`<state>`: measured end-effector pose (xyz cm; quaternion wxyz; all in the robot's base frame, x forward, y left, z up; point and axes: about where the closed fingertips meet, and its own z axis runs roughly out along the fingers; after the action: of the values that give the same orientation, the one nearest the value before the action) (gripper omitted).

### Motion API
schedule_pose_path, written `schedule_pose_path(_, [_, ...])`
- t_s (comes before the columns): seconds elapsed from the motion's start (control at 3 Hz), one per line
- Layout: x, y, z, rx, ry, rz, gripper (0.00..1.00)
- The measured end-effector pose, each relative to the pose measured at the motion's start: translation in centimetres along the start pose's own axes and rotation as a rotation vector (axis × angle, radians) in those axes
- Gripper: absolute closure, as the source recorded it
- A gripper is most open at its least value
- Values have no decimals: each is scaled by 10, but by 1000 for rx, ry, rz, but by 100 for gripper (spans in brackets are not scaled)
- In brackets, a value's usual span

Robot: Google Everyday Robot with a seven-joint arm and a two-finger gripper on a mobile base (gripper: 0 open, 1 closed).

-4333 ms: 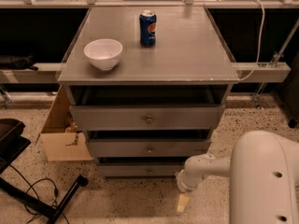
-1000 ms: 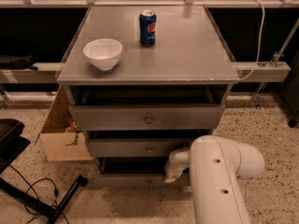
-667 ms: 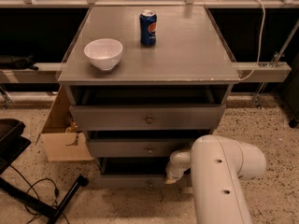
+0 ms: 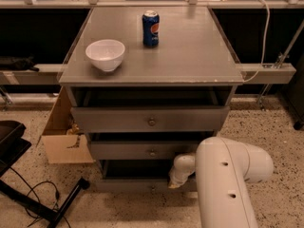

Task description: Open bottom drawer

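Observation:
The grey cabinet (image 4: 152, 56) has three flat-fronted drawers. The bottom drawer (image 4: 133, 185) is the lowest, near the floor, and a dark gap shows above its front. My gripper (image 4: 175, 181) is low at the right part of that drawer's front, at the end of the white arm (image 4: 228, 175). The arm hides the drawer's right end. The middle drawer (image 4: 137, 151) and the top drawer (image 4: 147, 120) each show a small round knob and stand slightly out.
A white bowl (image 4: 105, 54) and a blue soda can (image 4: 150, 28) stand on the cabinet top. A cardboard box (image 4: 61, 137) sits on the floor at the cabinet's left. A black stand and cables (image 4: 33, 198) lie at the lower left.
The arm has swung in from the right to the bottom drawer's front. The bottom drawer's front now sits lower in view, with a wider dark gap above it.

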<state>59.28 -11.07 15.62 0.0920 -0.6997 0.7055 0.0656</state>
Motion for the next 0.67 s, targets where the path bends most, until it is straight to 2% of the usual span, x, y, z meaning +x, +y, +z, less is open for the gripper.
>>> schedule_pose_path(0.33, [2, 8, -1, -14, 1, 5, 100])
schedule_pose_path(0.67, [2, 8, -1, -14, 1, 5, 79])
